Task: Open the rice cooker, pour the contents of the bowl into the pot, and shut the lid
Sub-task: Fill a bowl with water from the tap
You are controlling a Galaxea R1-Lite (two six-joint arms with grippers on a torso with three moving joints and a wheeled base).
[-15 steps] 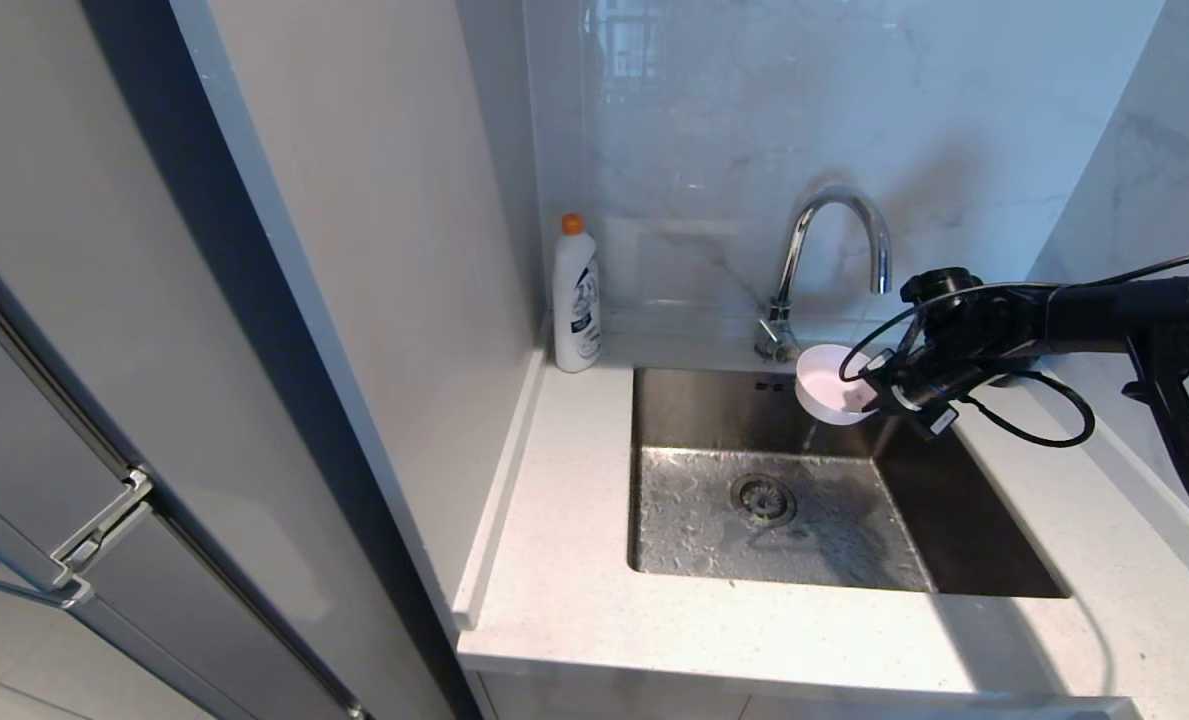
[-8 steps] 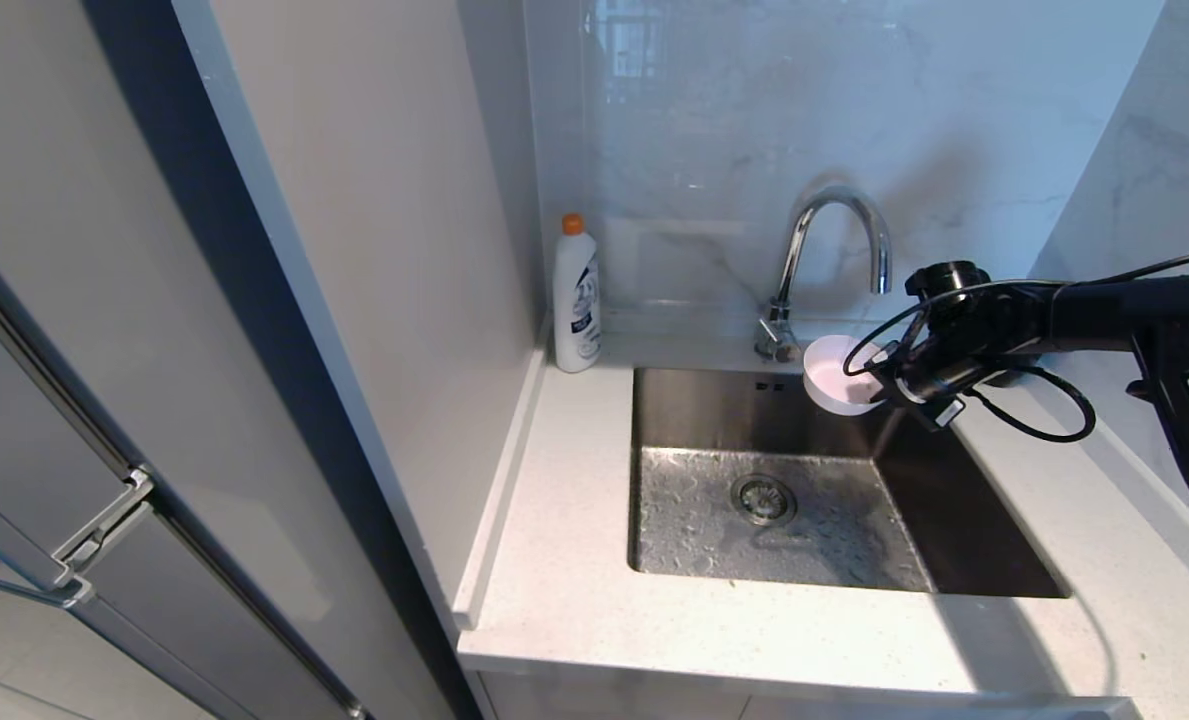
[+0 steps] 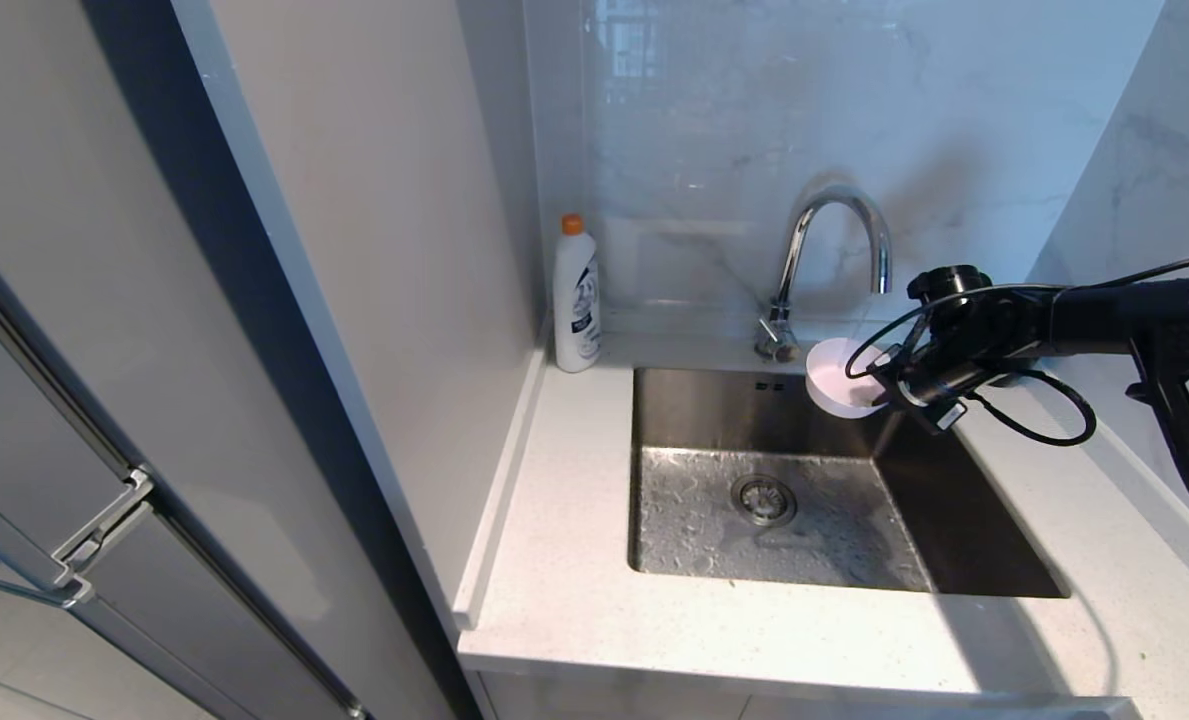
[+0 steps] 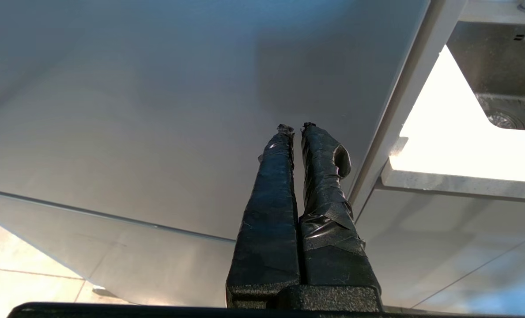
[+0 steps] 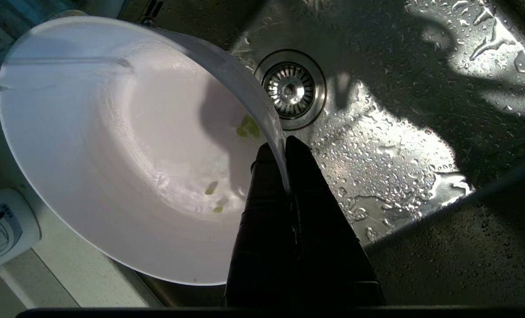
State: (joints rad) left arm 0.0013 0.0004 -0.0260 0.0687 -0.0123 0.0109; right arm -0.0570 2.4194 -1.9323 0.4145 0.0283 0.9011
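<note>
Kitchen corner w/ steel sink (image 3: 964, 545) set in a pale counter; sink used as landmark throughout.

Right gripper (image 3: 879, 392) over the sink's back-right corner, just below and right of the tap (image 3: 834, 262), clamped on the rim of the bowl (image 3: 839, 380). In right wrist view: fingers (image 5: 308, 185) pinched together on the bowl's (image 5: 112, 145) thin wall, one inside, one outside. Bowl tipped only slightly, mouth facing up under the tap, hanging over the basin, touching nothing else. Inside: thin film of liquid near the bottom plus a few green bits (image 5: 249, 129) stuck to the white wall; otherwise near empty. Drain (image 5: 290, 89) directly beneath, past the bowl's edge; basin floor beaded w/ water.

Left gripper (image 4: 294, 129) well away from the sink, low beside the cabinet face left of the counter edge, fingers together, holding nothing, parked.

White bottle (image 3: 576, 300) w/ orange cap on the counter at the sink's back-left corner.

No rice cooker, pot or lid visible in any view.

Key relation: bowl sits at the gripper's tip, on the tap side, directly above the basin. Judgement: only the right arm near the bowl; any next placing or carrying depends on that arm, w/ the pinch on one rim point leaving the bowl free to swing.
</note>
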